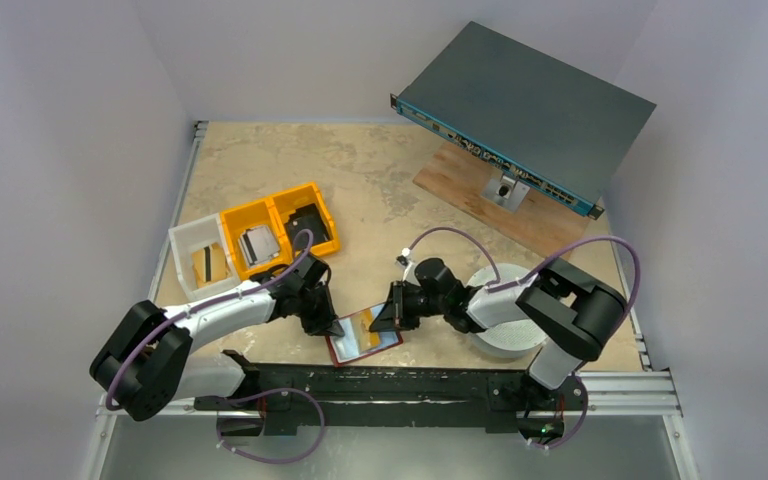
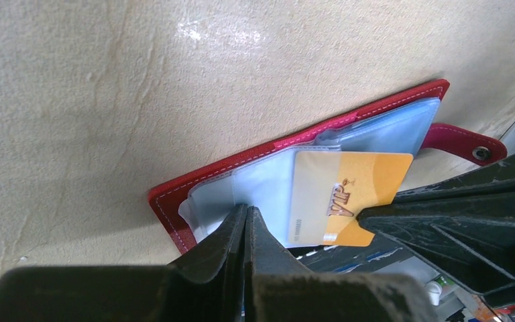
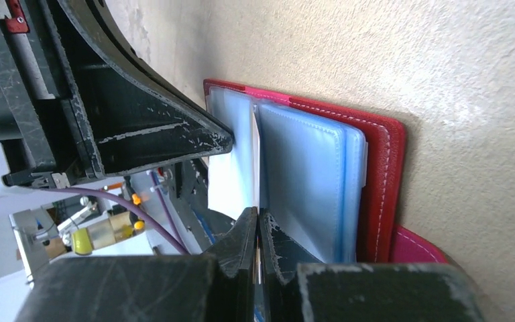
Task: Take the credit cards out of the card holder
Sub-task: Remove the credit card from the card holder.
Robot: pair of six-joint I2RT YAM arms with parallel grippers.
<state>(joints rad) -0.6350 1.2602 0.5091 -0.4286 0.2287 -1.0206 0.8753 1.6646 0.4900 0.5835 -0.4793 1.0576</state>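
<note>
The open red card holder (image 1: 363, 337) lies on the table (image 1: 380, 170) at the lower centre of the top view. It is pressed down by the left fingers (image 2: 224, 238), which are closed together. A gold VIP card (image 2: 352, 188) is pinched at its edge between the right fingers (image 3: 240, 238).

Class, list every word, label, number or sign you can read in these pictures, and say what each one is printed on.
"VIP": in gold letters on the golden-yellow card.
Small line of print along that card's pale end: too blurred to read.
Markings on the front panel of the grey rack unit: too small to read.
On the card holder: no text visible.
</note>
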